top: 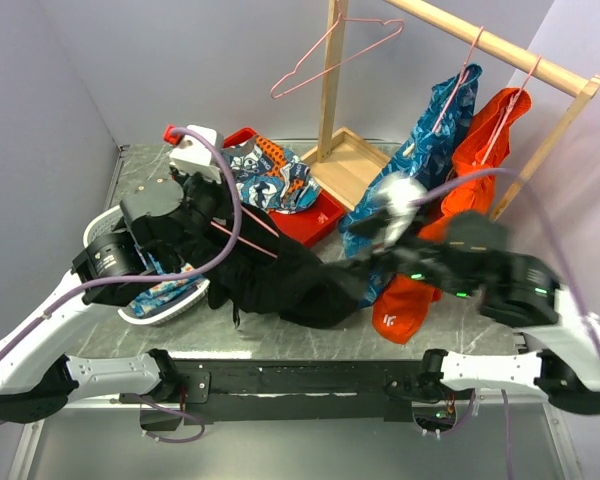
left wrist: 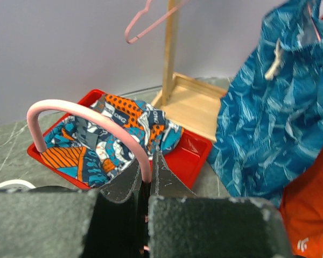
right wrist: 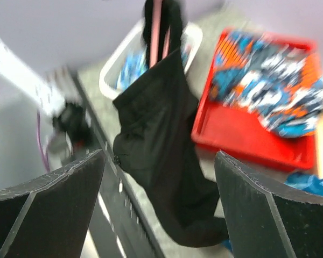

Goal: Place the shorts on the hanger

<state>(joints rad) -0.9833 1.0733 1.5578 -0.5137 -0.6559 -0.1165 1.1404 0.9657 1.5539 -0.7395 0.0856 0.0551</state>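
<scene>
**A:** Left jaws are clenched on the hanger point(left wrist: 83, 114). In the left wrist view the pink wire is pinched just below the hook's curve.

**B:** And the shorts point(top: 285, 285)?

**A:** Black, draped from that hanger's wire. From above they sag toward 5 o'clock from the left jaws, and the lower end hangs free above the desk point(top: 120, 340).

**B:** Right jaws?

**A:** Released, spread wide, gripping nothing. The right wrist camera looks between its two fingers point(right wrist: 48, 209) straight at the hanging shorts.

**B:** What's around them?

**A:** A white basket point(top: 165, 308) just beside the black fabric at 9 o'clock. A red tray point(top: 318, 222) at 12 o'clock, holding a blue-orange patterned garment point(top: 270, 178).

**B:** Any writing?

**A:** There's a small white mark point(top: 390, 322) low on the orange garment point(top: 410, 300), at 3 o'clock from the shorts, but it's too small to read. The patterned garment shows scraps of white print in the left wrist view, and I can't make out the letters.
</scene>
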